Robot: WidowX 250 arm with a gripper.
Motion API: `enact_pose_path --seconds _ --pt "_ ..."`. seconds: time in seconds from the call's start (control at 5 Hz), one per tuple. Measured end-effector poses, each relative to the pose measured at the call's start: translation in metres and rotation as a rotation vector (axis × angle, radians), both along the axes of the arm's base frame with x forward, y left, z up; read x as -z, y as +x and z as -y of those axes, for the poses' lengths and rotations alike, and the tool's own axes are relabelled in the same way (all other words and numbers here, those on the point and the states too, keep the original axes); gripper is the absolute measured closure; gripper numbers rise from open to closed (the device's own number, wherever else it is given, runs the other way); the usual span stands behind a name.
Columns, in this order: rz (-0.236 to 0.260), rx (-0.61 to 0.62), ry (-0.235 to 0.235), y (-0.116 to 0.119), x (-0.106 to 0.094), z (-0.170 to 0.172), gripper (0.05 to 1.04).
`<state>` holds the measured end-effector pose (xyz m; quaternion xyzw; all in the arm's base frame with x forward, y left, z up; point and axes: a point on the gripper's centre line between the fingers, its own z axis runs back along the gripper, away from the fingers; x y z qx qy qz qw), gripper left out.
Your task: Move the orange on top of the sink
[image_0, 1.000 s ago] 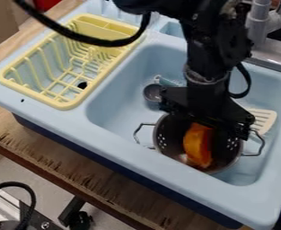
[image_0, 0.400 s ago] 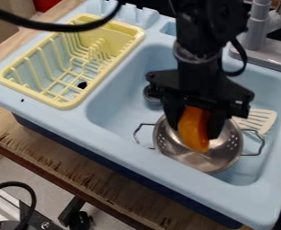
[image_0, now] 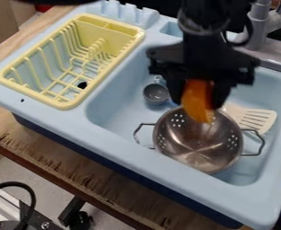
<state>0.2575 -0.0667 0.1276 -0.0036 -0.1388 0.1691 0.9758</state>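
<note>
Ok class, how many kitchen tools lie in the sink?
3: a grey cup, a colander in front of it, and a white spatula on the colander's right. The gripper may hide more.

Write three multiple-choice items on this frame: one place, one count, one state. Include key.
1. Where is the yellow dish rack?
A) Inside the basin
B) Beside the basin, at image left
C) Under the colander

2. How many handles show on the colander?
A) None
B) Four
C) Two

3. What state is the orange piece in?
A) Held in the gripper
B) Lying loose on the dish rack
C) Lying loose on the faucet base

Key:
1: B, the rack sits on the sink's top surface, left of the basin in the image.
2: C, one wire handle sticks out at each side of the colander.
3: A, the piece is clamped between the gripper's two fingers, with the colander below.
</note>
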Motion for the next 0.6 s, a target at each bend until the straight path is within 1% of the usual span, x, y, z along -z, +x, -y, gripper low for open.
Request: enact_pose_path --seconds 0.2,0.4,0.6 --pt "0.011 -0.168 0.001 0.022 -0.004 -0.024 0.469" --pt "0.024 -0.292 0.013 0.037 -0.008 -0.041 0.469" --pt "0.051 -0.441 -0.004 0.052 -0.015 -0.055 0.469"
